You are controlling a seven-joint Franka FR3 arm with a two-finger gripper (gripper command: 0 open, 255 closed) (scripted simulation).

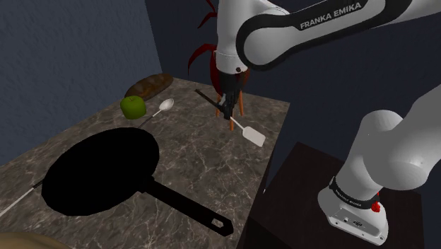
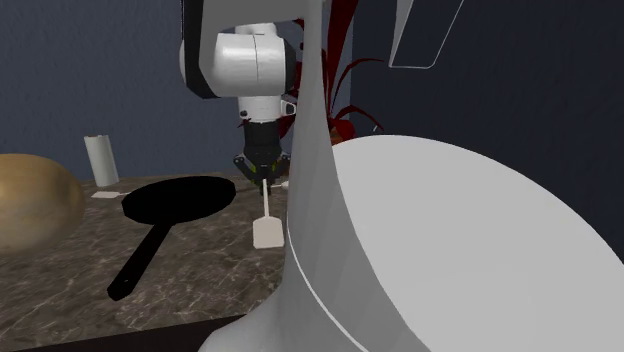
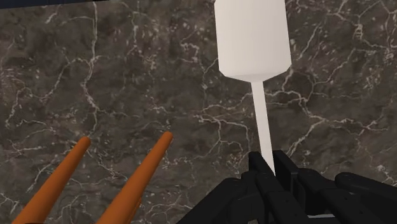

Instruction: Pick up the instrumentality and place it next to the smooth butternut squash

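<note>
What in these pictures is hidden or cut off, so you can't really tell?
1. Squash: second exterior view, cut by the left edge.
2. Spatula handle's end: wrist view, buried in the gripper.
3. Counter, right part: second exterior view, hidden behind the white arm.

Dark blue-grey walls (image 1: 71,42) meeting in a corner. Dark stone-patterned countertop (image 1: 198,170) with pale veins, dimly lit. Red-leaved plant (image 1: 201,49) at the counter's far edge, near the corner.
</note>
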